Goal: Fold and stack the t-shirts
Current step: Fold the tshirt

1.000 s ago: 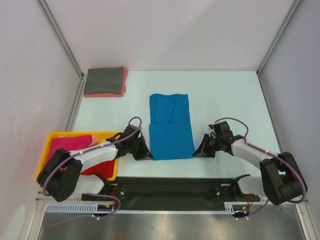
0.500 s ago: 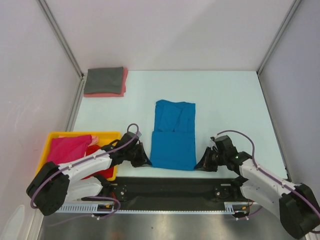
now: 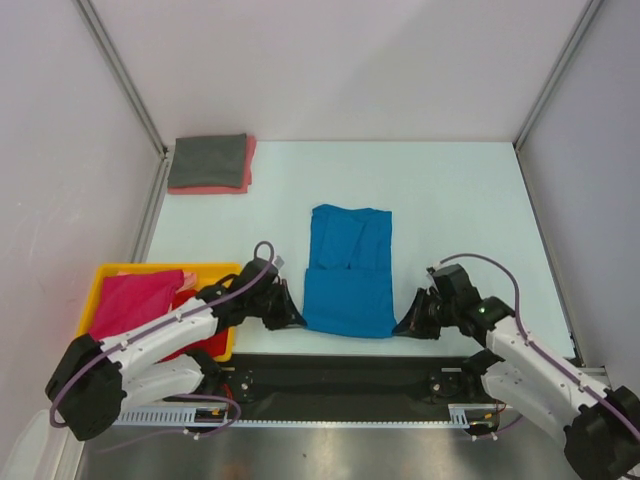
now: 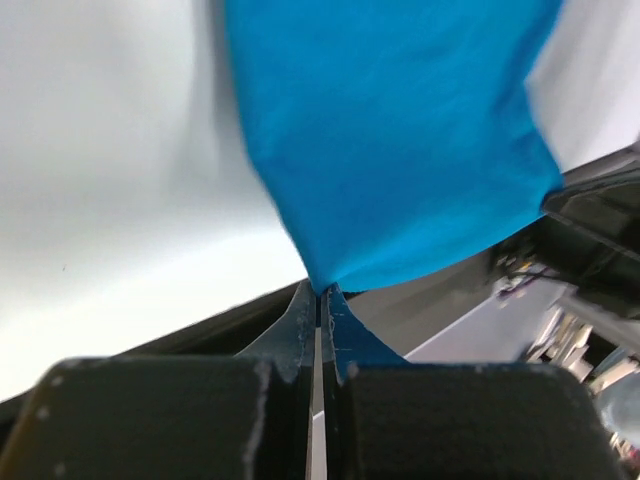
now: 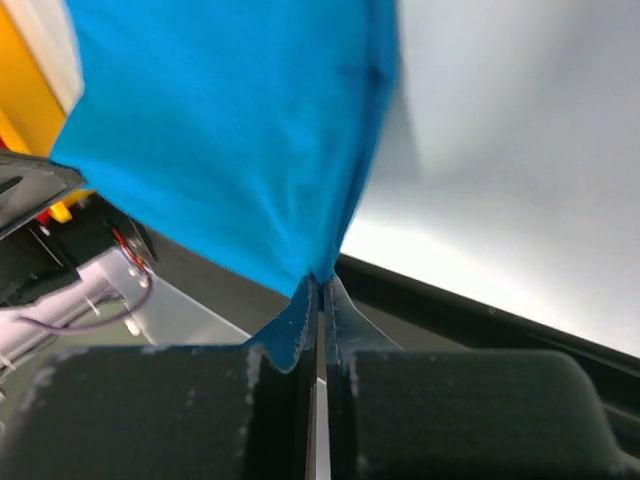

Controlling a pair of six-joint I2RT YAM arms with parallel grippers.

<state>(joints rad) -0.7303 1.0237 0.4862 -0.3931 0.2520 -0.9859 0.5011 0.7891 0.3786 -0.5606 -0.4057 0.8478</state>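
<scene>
From above, there are five t-shirts in all. One blue t-shirt lies in the middle of the white table, folded long and narrow. Its near edge is close to the near edge of the table. One grey t-shirt sits folded on top of one pink t-shirt at the far left corner. One yellow bin stands at the near left. It holds one magenta t-shirt and one red t-shirt.

There are two arms. The left gripper is at the near left corner of the blue t-shirt. The right gripper is at its near right corner.

In the left wrist view, the left gripper has its two fingers pressed tight together. They pinch one corner of the blue t-shirt, which spreads out wide from there. The table shows beside it.

In the right wrist view, the two fingers of the right gripper are pressed tight together too. They pinch the other corner of the blue t-shirt. A bit of the yellow bin shows at the left edge, and the table is on the right.
</scene>
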